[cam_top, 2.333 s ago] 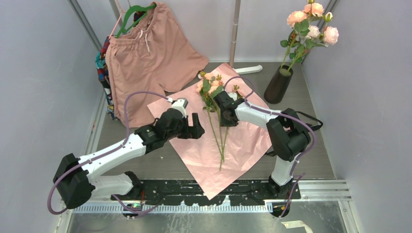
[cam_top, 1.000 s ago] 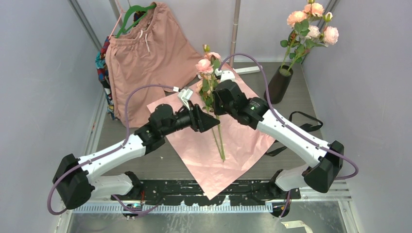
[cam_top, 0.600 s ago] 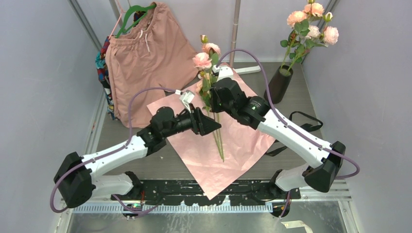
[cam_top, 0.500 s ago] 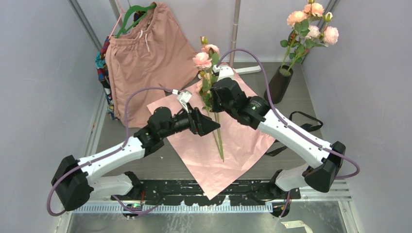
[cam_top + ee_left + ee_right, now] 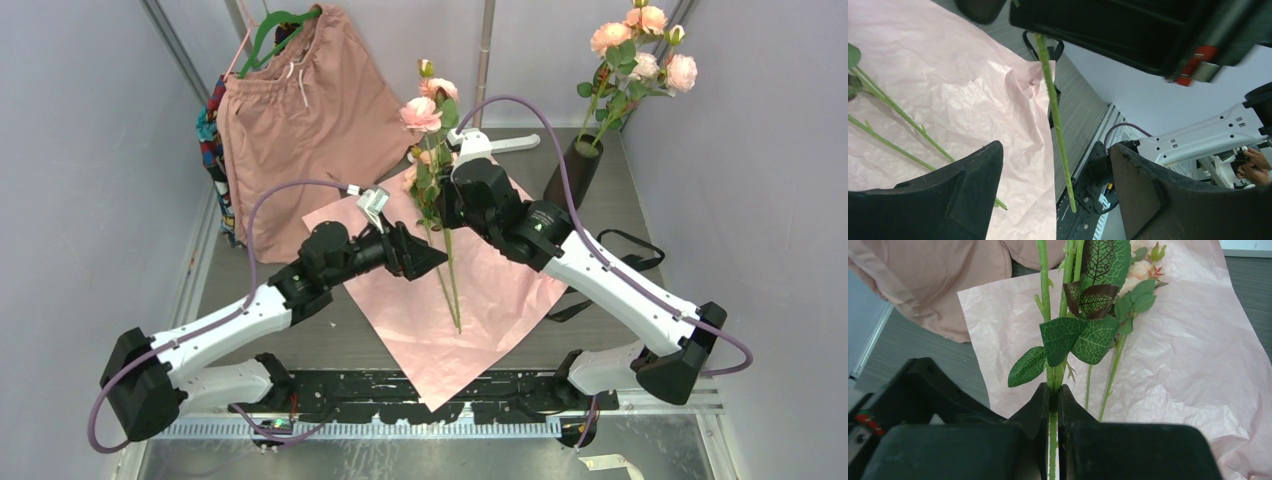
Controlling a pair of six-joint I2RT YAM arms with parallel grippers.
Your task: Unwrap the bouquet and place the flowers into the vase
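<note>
Right end effector (image 5: 1053, 392) clamped on one flower stem (image 5: 1044, 285) above the pink paper (image 5: 1173, 340); left end effector (image 5: 1055, 160) wide open, empty.

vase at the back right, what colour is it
The vase is matte black; the top external view shows it best.

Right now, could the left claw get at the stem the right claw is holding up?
Probably yes. The left claw is open, and the stem hangs right at its gap with nothing in between; the right claw grips it higher up.
</note>
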